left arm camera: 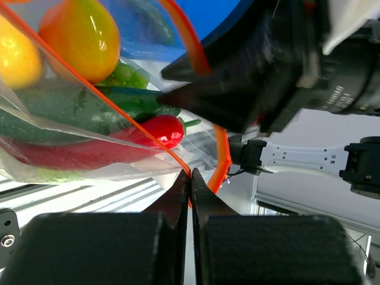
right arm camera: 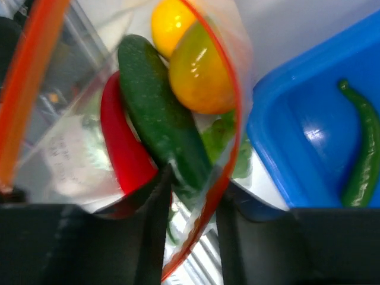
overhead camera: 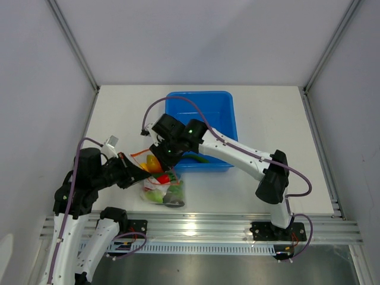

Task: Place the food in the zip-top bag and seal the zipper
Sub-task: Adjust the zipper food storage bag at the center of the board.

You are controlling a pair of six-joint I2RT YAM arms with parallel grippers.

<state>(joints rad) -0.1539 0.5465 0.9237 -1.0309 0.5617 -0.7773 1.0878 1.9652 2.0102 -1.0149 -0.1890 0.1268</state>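
Just beside the blue bin's (overhead camera: 202,110) near-left corner, one zip-top bag (overhead camera: 163,191) is lying, the left gripper (left arm camera: 190,175) clamping its zipper (right arm camera: 32,71). The right gripper (right arm camera: 191,190) is straddling the mouth — grip unclear. Filling seems unfinished: one cucumber (right arm camera: 157,119), one chili (right arm camera: 122,148) and two yellow-orange pieces (right arm camera: 199,65) are sitting bagged; one green pepper (right arm camera: 363,154) is waiting in the bin — needing fetching before sealing.

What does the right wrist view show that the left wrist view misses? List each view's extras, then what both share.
Only right wrist: a clear view of the green chili lying in the blue bin. Only left wrist: the left tool shut on the zipper, plus the right arm's white link. Both: the clear zip-top bag holding a red chili, a dark green cucumber and yellow-orange pieces.
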